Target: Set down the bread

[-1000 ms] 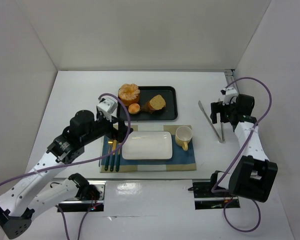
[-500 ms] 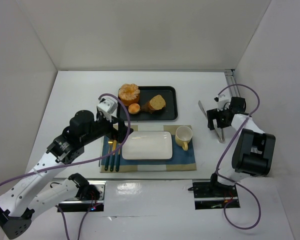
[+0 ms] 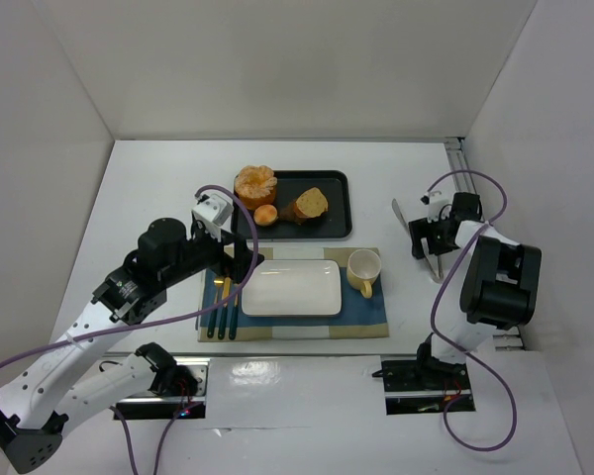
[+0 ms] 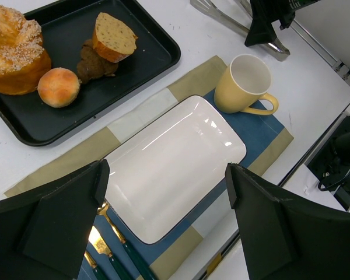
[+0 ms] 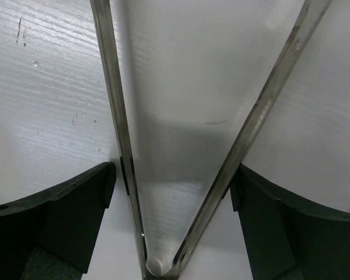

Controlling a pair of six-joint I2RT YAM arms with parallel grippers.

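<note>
On the black tray (image 4: 140,52) lie the bread pieces: ring loaf (image 4: 14,49), slice (image 4: 114,38) and small bun (image 4: 58,87). They are likely light, soft and crumbly, best pinched gently across the sides. The left gripper (image 4: 165,175) gapes empty above the plate (image 4: 175,157); the right gripper (image 5: 174,175), jaws wide, straddles the tongs (image 5: 114,105) ungripped.

Lab test cell; plain white walls (image 3: 277,69) box in the table (image 3: 148,188).

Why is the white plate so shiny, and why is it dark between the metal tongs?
Left wrist view: light bounces off the glossy white plate as bright spots. Right wrist view: the camera is close to the tongs, and a soft grey shadow lies on the table between their arms. Top external view: evenly lit, some glare on the table's near edge.
</note>
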